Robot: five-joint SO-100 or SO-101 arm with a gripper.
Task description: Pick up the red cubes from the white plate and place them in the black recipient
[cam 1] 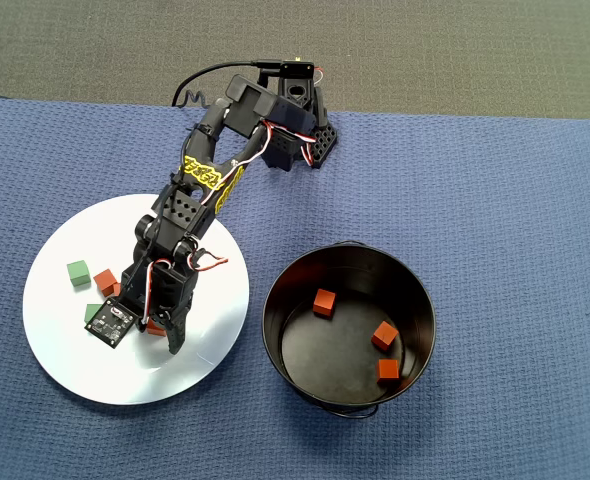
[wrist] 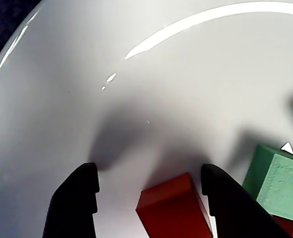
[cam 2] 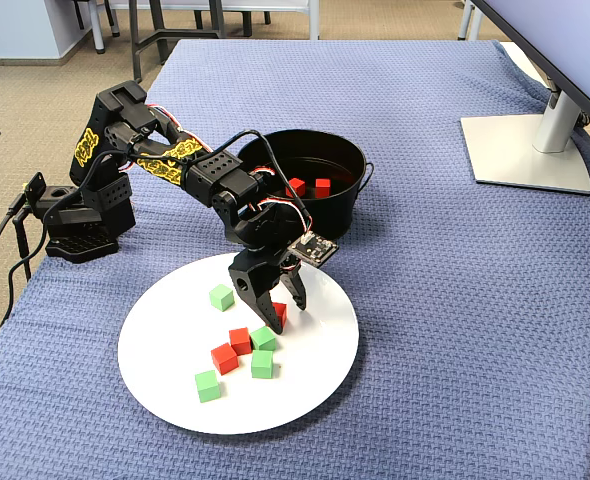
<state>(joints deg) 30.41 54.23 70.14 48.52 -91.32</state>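
Two black fingertips (wrist: pixel 72 203) frame the bottom of the wrist view, spread apart, with a red cube (wrist: pixel 172 208) lying on the white plate (wrist: pixel 136 89) between them, closer to the right-hand tip and turned at an angle to both. Nothing is clamped yet; the gripper (cam 2: pixel 278 305) is open and lowered around the cube.

A green cube (wrist: pixel 278 183) sits just beside the right-hand tip in the wrist view, near enough to be nudged.

In the fixed view the plate (cam 2: pixel 165 380) lies at the near edge of the blue cloth (cam 2: pixel 455 300), carrying two more red cubes (cam 2: pixel 231 350) and four green ones. The black recipient (cam 2: pixel 335 215) stands behind it, toward the far edge, and already holds three red cubes (cam 1: pixel 323 302), as the overhead view shows.

The step in hand appears to be grasping the fourth red cube. To do it well, the gripper should probably shift slightly so the cube sits centred, then close slowly, since the skewed cube may twist or squirt out as the jaws meet its corners. Keeping the right-hand tip clear of the green cube would avoid dragging it along. After closing, lift straight up before swinging toward the recipient.
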